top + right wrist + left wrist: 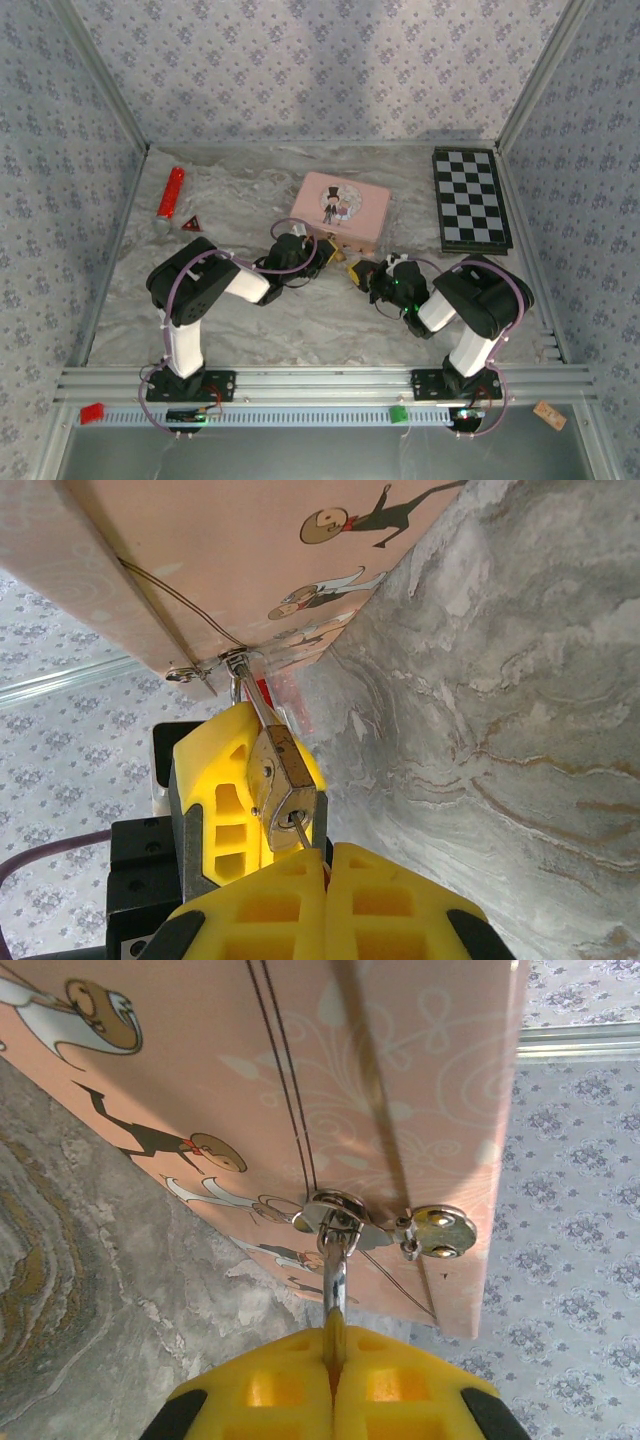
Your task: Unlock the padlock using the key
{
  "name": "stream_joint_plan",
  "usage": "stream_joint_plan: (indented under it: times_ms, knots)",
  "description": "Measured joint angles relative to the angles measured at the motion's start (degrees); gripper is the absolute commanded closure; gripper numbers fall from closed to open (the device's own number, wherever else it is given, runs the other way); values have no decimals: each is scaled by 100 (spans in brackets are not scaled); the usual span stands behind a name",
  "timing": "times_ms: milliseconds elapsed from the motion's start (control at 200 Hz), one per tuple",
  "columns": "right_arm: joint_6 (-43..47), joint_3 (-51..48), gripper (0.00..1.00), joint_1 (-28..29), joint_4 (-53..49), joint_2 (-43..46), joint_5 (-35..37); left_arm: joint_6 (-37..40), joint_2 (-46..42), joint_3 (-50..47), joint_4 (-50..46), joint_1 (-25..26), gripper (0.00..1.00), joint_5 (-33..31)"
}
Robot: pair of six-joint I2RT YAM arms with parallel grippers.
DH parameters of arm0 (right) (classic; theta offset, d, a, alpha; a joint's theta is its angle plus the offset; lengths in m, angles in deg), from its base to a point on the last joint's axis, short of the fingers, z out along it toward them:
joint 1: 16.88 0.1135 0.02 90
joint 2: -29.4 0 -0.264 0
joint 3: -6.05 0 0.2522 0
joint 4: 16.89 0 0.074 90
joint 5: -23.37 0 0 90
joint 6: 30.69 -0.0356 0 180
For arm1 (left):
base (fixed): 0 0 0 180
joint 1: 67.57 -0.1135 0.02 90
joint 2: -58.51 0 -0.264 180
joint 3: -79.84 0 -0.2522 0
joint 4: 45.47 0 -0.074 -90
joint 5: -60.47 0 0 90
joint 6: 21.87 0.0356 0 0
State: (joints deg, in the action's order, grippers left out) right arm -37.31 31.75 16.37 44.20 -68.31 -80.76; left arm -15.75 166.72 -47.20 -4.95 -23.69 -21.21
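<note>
Item: small brass-coloured metal padlock (283, 785) with a blocky, faceted body and a thin silver wire shackle (335, 1278). Location: at the near side of the pink rectangular box (340, 205) printed with cartoon figures, with the shackle threaded through the box's polished silver hasp (338, 1215) and the body lying between the two arms' fingertips above the marbled grey table (250, 320). Holders: the left gripper (335, 1355), with yellow ribbed fingers pressed together, pinches the padlock at the shackle stem just below the hasp. The right gripper (326, 865), its yellow fingers likewise pressed together, nips a thin silver key (301, 832). The key's tip meets the keyhole in the end face opposite the shackle; how deep it sits cannot be told, as the rest of it is hidden between the pads. Handling: judged light, rigid, hard and smooth, so apt to slip or swivel on its shackle. The body will likely twist with the key unless braced, so the best hold is across the flat brass faces or on the shackle close to the body. The key is judged slender and easily bent, so it wants a straight line into the keyway. The box has a matte printed skin and probably slides if tugged. Also present: black-and-white chequered board (472, 200), far right; red cylindrical object with a silver end (171, 192), far left.
</note>
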Motion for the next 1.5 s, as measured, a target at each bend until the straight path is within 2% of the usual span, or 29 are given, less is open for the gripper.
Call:
stream_joint_plan:
  times_ms: [1499]
  knots:
    - [-195,214,100,-127,258,-350,-166,-20,0,0,39,63,100,-173]
